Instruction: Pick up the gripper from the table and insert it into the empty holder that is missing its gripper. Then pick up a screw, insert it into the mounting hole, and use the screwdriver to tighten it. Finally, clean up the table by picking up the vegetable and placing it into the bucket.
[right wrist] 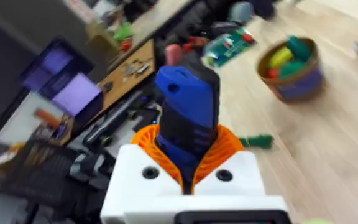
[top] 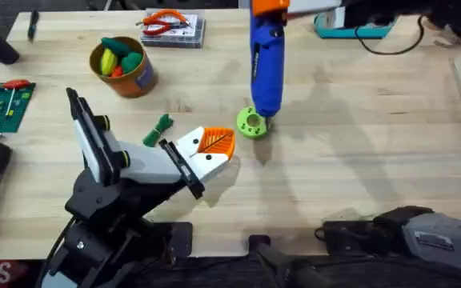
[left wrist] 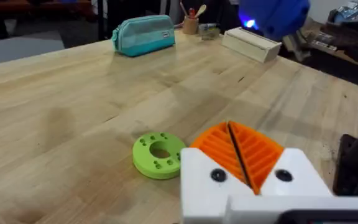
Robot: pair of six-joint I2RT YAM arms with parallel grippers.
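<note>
The right gripper (right wrist: pixel 188 177) has its jaws clamped on the screwdriver (top: pixel 266 68), held above the green disc (top: pixel 251 122); the vegetable (top: pixel 159 128) lies left on the counter (top: pixel 358 144). The left gripper's (left wrist: pixel 244 155) jaws are pressed together, empty.

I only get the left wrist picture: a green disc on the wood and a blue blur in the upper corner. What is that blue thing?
Observer: It is the screwdriver, held upright in the right hand, with its tip high above the table.
Operator: Is anything lying where my camera can't look?
Observer: Yes, a slim green vegetable lies on the table, beside the left hand and apart from it.
Operator: And is there a bucket?
Observer: The bucket stands farther back on the left side, holding yellow, red and green toy produce.
</note>
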